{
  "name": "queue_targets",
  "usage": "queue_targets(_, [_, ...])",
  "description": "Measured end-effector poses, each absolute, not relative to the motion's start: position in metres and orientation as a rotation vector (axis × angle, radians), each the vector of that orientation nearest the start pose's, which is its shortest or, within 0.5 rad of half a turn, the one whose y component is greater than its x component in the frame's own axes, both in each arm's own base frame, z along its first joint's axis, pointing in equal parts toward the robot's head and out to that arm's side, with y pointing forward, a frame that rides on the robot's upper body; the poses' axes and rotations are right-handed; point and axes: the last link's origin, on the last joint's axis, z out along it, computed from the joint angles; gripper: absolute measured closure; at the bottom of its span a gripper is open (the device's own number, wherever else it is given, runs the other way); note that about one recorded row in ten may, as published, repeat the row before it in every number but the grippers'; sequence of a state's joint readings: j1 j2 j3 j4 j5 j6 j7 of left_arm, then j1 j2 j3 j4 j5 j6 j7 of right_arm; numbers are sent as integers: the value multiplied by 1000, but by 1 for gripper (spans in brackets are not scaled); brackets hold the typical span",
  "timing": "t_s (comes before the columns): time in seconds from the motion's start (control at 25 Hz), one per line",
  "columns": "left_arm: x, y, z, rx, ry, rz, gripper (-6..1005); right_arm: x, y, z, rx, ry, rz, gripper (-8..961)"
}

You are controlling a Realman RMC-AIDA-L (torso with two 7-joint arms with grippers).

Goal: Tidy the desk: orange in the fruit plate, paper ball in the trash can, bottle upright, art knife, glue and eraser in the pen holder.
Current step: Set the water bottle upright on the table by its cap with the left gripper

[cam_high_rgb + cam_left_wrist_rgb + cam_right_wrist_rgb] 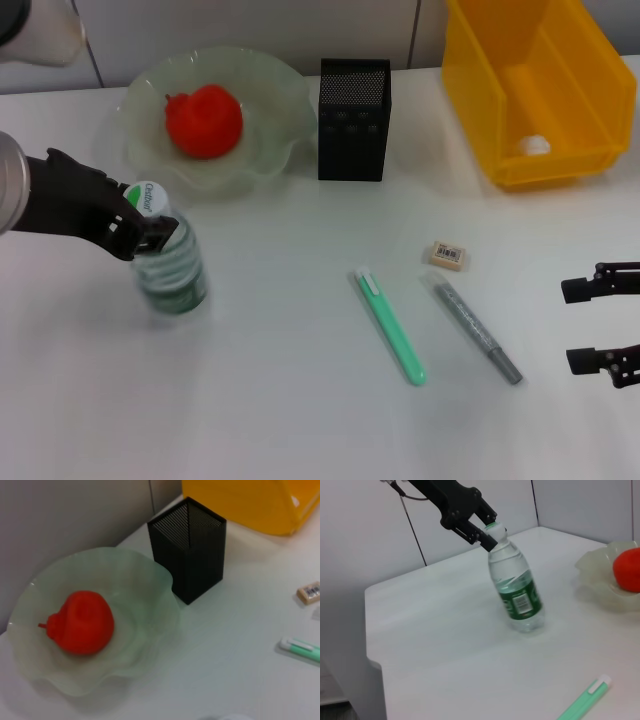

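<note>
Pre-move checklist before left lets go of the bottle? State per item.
1. Bottle base on the table: ok, though it leans slightly in the right wrist view.
2. Left gripper at the bottle's cap: ok, fingers shut on the neck.
3. Orange in the fruit plate: ok.
4. Paper ball in the trash can: ok.
5. Eraser in the pen holder: not ok, it lies on the table.
6. Right gripper clear of the bottle: ok, open at the table's right edge.

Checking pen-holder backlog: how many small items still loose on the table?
3: eraser, green art knife and grey pen-like stick, all lying in front of the pen holder. Its inside is not visible.
</note>
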State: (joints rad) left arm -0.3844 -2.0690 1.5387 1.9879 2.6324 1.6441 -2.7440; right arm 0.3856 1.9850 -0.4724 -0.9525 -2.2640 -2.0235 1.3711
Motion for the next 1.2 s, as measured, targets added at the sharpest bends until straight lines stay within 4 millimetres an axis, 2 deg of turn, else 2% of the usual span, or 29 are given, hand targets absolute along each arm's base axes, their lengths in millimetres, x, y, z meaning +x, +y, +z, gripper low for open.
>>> queue_targets(0.16, [-121,304,58,-2453,-695,270,560,306,258,93,-2891,562,479,140])
queue_targets(0.64, [-118,306,64,-2458,-702,226,558,303,263,92,-2894,552,485,141])
queue_targets(0.72, [-120,303,69,-2485,-697,98,557,303,263,92,-2894,549,484,142])
queue_targets(0.88, [-132,298,73,-2470,-678,13,556,302,264,93,-2893,548,482,142])
queue_targets(1.2, [-143,288,86,-2469,-630,-169,554,297,266,95,-2875,521,533,143])
